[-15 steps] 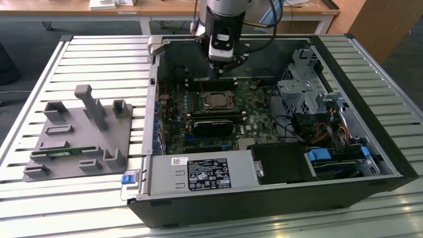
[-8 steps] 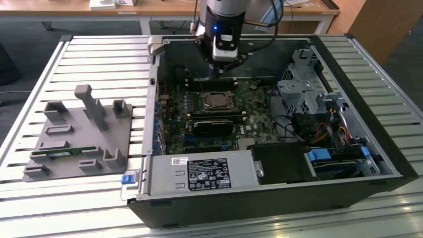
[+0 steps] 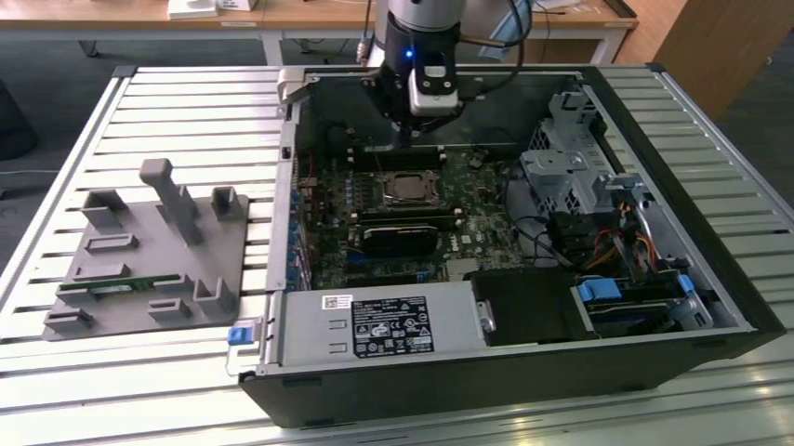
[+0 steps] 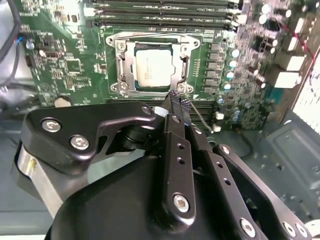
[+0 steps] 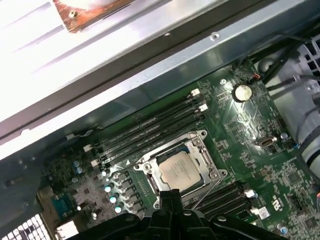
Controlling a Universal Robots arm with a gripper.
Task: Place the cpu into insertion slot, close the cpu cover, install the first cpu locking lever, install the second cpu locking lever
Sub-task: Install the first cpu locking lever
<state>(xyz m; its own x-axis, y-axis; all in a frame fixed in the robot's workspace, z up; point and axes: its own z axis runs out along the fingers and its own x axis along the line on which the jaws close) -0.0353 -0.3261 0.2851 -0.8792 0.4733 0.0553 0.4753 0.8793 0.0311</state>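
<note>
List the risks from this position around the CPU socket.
1. The shut claw hovers above the cpu cover, beside a thin wire lever that looks unlatched; a slip could bend it.
2. The cpu lies in the insertion slot under the cover; if it is not seated flat, clamping might damage contacts.
3. Memory slots flank the socket closely; a sideways move could scrape them.

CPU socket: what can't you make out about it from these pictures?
- The insertion slot's contacts: hidden beneath the cpu and the cpu cover, second wrist view.
- The locking lever latches at the socket's near edge: covered by the end effector, second wrist view.
- How flat the cpu cover sits: too small to judge, exterior view.
</note>
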